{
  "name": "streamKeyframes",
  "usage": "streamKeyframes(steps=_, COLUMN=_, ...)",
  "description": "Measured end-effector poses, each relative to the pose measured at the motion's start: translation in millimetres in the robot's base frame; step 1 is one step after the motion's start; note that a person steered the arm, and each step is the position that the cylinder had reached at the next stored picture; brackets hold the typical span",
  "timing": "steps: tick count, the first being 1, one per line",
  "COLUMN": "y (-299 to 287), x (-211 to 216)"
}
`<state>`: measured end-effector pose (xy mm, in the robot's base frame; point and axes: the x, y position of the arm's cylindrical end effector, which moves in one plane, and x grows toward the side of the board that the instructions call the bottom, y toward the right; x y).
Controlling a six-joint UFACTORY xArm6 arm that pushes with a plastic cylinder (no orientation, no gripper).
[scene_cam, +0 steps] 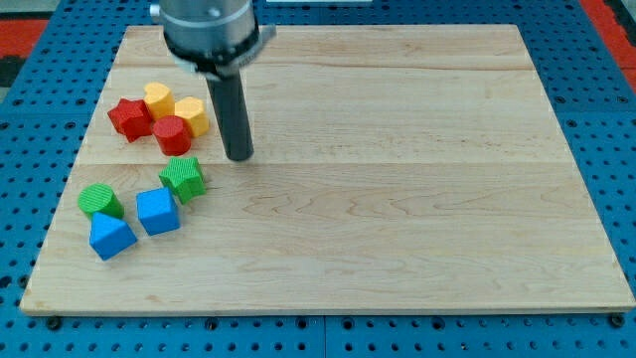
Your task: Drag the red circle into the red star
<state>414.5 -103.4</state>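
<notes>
The red circle [172,134] lies on the wooden board [397,199] at the view's upper left. The red star [129,117] is just to its left, touching or nearly touching it. My tip [239,156] rests on the board to the right of the red circle, a short gap away, and a little lower in the view. The rod rises from it to the arm's mount at the view's top.
A yellow heart [157,97] and a yellow hexagon [191,116] sit against the red blocks. A green star [183,178], green circle [100,201], blue cube [157,211] and blue triangle [110,236] lie lower left.
</notes>
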Motion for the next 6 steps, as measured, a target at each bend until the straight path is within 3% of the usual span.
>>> streamKeyframes(steps=2, y=-19.0, x=18.3)
streamKeyframes(steps=4, y=-87.2, x=18.2)
streamKeyframes(steps=6, y=-103.6, x=10.0)
